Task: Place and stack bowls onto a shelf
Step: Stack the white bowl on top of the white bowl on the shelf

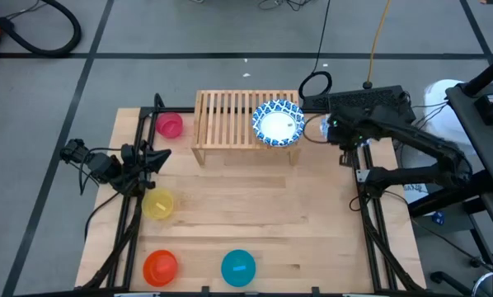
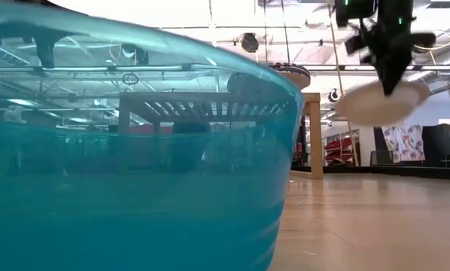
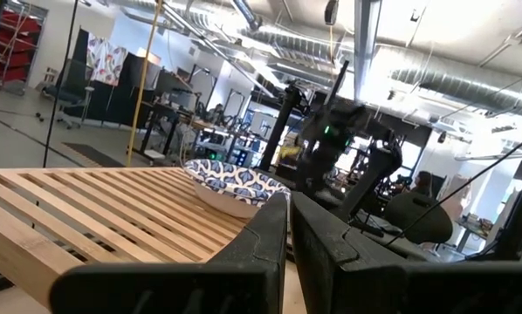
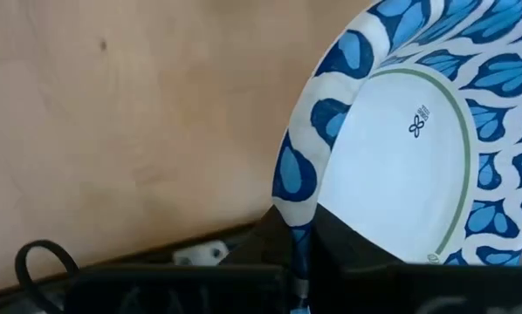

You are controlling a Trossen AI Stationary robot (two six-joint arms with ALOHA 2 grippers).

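A blue-patterned bowl (image 1: pixel 277 122) with a white centre sits on the right end of the light-wood slatted shelf (image 1: pixel 230 124); the left wrist view shows this bowl (image 3: pixel 235 185) too. My right gripper (image 4: pixel 298 235) is shut on a second patterned bowl (image 4: pixel 401 157), which hangs in the air to the right of the shelf (image 2: pixel 383 102). In the high view the arm hides most of that bowl. My left gripper (image 3: pixel 287 244) waits shut at the table's left edge, pointing toward the shelf. My right gripper pinches the patterned bowl's rim (image 4: pixel 294 209) between its two fingers, coming from above and pointing steeply down. The bowl hangs below the fingers, lifted clear of the table and roughly level (image 2: pixel 383 105).
Small plain bowls stand on the table: pink (image 1: pixel 170 124) left of the shelf, yellow (image 1: pixel 158 203) at the left, orange-red (image 1: pixel 160 266) and teal (image 1: pixel 238 267) near the front edge. The teal bowl (image 2: pixel 135 165) fills most of the low view. Bare wood lies between shelf and front bowls.
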